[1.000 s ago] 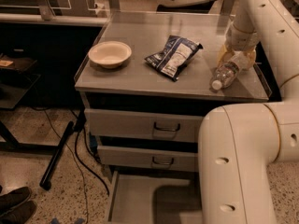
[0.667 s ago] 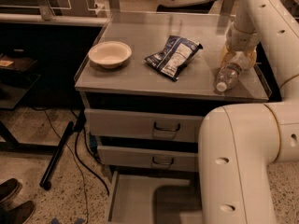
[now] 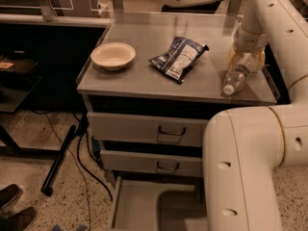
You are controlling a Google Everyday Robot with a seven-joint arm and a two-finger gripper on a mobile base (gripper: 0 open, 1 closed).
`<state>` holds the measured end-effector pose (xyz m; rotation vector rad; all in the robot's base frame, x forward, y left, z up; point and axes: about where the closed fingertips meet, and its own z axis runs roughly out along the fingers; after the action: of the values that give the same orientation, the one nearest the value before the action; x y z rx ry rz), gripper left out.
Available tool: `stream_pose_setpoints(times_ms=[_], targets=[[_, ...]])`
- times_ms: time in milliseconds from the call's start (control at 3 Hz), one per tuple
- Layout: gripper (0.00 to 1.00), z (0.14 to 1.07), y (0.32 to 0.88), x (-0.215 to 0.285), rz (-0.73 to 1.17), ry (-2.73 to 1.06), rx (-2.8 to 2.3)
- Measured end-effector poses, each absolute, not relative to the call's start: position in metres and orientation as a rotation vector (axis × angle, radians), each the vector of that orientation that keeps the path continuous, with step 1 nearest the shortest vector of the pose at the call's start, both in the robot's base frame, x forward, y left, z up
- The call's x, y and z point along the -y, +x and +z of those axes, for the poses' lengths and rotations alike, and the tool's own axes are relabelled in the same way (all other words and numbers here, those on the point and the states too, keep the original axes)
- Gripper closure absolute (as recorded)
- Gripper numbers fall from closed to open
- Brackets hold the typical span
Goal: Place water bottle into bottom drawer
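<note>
The water bottle (image 3: 235, 77), clear with a white cap, lies tilted at the right front of the cabinet top, cap toward the front edge. My gripper (image 3: 246, 59) reaches down from the arm at the top right and is shut on the bottle's far end. The bottom drawer (image 3: 139, 207) stands pulled open under the cabinet, showing a flat grey floor. My arm's large white link covers the drawer's right part.
A cream bowl (image 3: 113, 56) and a dark blue-and-white snack bag (image 3: 179, 57) sit on the cabinet top (image 3: 139, 81). Two upper drawers (image 3: 144, 129) are closed. A black pole (image 3: 57, 160) and cables lie on the floor at left, with shoes (image 3: 14, 211) in the bottom left corner.
The bottle's cap end has swung slightly right while my gripper holds it. The shoes at the bottom left have shifted.
</note>
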<state>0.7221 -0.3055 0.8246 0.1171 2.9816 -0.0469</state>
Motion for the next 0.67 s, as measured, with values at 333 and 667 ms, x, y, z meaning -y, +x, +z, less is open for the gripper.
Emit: stream_pose_setpoints(times_ms=[333,667], targets=[[1.00,0.849,0.719,0.317,-0.054,0.170,-2.923],[1.00,0.872,0.703,0.334,-0.047,0.213,-2.894]])
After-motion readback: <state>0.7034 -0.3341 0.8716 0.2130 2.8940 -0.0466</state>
